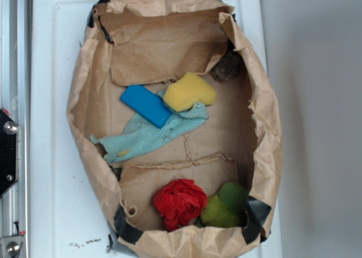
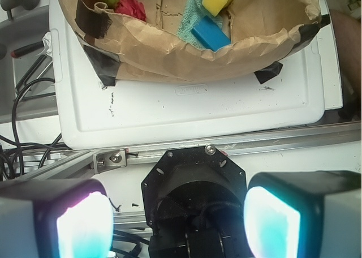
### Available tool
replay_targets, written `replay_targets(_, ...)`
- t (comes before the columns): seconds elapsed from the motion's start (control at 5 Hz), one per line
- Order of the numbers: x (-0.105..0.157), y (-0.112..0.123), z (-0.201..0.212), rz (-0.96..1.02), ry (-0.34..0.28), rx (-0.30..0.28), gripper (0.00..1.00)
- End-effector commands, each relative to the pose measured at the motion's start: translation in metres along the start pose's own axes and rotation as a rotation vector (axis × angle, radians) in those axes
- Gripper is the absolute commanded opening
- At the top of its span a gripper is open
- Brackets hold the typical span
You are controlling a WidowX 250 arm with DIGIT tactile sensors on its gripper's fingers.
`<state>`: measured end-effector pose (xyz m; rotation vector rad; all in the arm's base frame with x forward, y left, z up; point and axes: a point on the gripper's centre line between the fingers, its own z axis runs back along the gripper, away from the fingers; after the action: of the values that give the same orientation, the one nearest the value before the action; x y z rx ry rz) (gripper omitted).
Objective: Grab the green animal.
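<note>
Things counted in the paper bag
One green animal, one red toy, one yellow sponge, one blue block, one teal cloth and one brown lump are seen

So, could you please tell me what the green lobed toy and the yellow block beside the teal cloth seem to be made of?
The green lobed toy looks like soft matte plush: rounded, fuzzy lobes. The yellow block is probably foam sponge: dull, rounded edges. The teal cloth shows a terry-like weave.
</note>
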<state>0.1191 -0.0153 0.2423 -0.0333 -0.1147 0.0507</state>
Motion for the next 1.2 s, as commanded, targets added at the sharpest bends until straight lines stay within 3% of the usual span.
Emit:
replay_targets(0.0,0.000,0.000,0.000,0.000,0.000,0.000,1.00)
replay_targets(0.4,0.073,0.006,-0.023,0.013,-0.074,0.005,1.00)
replay_targets(0.8,0.131,0.023,-0.066,-0.146,-0.085,-0.044,1.00)
replay_targets(1.0,0.151,0.018,-0.083,-0.284,-0.142,-0.056,1.00)
